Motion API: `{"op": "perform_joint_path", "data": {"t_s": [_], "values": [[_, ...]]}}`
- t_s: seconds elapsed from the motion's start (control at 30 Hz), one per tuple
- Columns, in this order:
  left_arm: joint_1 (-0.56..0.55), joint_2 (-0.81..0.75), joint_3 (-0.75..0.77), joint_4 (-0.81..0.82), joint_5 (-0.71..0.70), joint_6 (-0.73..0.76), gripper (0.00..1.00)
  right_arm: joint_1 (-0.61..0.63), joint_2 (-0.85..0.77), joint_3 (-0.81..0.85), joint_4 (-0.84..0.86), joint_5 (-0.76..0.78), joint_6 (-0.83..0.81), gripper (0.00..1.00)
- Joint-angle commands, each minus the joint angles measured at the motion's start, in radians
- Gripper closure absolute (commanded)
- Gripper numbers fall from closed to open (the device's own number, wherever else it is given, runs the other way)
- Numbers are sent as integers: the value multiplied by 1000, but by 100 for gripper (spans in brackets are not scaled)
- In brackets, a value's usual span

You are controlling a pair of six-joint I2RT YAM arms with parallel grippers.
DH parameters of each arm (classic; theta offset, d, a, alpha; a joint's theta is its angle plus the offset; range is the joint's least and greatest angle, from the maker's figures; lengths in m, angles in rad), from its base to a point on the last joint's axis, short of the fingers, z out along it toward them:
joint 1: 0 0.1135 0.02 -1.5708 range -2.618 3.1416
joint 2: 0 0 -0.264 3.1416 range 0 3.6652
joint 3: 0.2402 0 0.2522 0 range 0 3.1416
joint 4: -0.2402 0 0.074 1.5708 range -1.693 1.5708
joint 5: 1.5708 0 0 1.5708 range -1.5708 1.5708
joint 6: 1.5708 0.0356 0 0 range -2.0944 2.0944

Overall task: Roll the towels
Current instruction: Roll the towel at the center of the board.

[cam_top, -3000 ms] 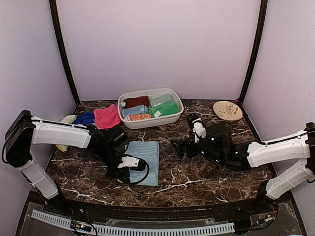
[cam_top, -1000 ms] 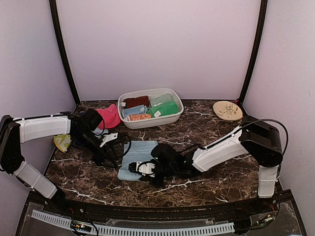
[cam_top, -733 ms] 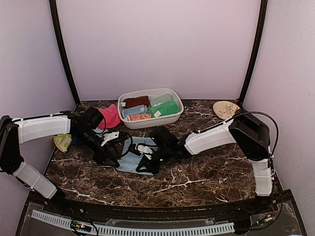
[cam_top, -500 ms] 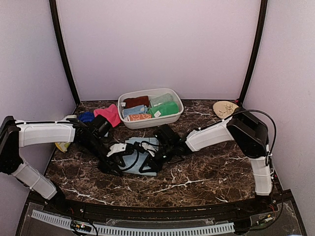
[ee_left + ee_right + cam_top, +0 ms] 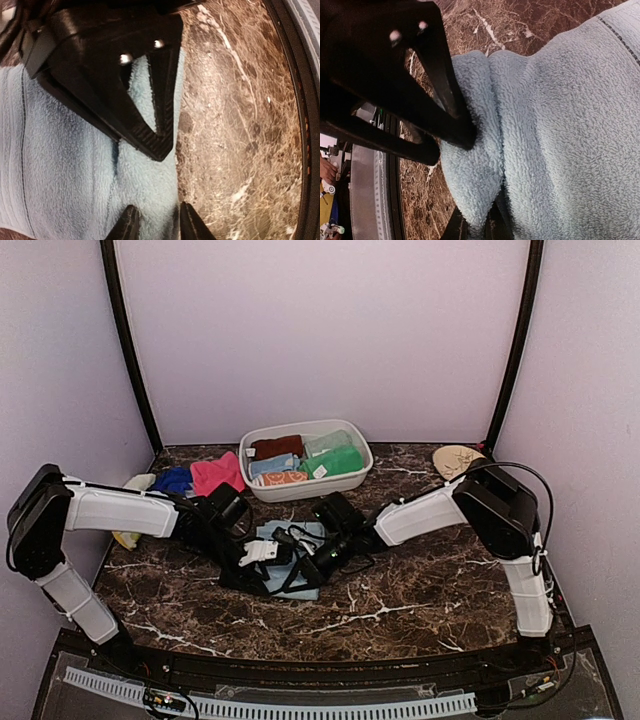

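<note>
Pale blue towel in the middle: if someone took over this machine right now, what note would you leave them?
Right gripper: shut, pinching a fold of the pale blue towel.
Left gripper: fingers astride the same towel's edge; grip unclear.
That towel lies mid-table, bunched, not yet rolled.
Pink towel and royal blue towel lie loose at back left.
White tub holds towels that look already rolled.
Left to do: finish this roll, then the loose ones.

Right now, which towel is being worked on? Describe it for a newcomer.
On the dark marble table, look in front of the white tub. The pale blue towel lies there alone; the pink towel and royal blue towel are bunched left of the tub.
</note>
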Motion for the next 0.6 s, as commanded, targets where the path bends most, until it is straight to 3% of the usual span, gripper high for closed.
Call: {"op": "perform_joint_path", "data": {"t_s": [0.0, 0.03, 0.07, 0.17, 0.33, 0.37, 0.4, 0.43, 0.57], "values": [[-3, 39, 16, 10, -22, -10, 81, -6, 21, -36, 5, -2, 70, 99], [0, 51, 22, 10, -21, -25, 92, -6, 15, -46, 27, 4, 82, 96], [3, 65, 26, 4, -12, -38, 96, -5, 5, -61, 55, 8, 100, 94], [20, 86, 40, -25, 41, -69, 99, -11, -48, -114, 152, 54, 147, 72], [36, 92, 42, -85, 116, -74, 100, -38, -156, -217, 266, 169, 177, 56], [40, 95, 50, -110, 137, -74, 100, -40, -186, -242, 274, 203, 165, 46], [44, 101, 60, -139, 160, -73, 100, -41, -214, -265, 282, 239, 149, 17], [47, 106, 68, -169, 182, -70, 100, -43, -246, -286, 287, 275, 132, 2], [58, 101, 94, -279, 244, -49, 100, -41, -377, -380, 299, 428, 66, 0]]}}
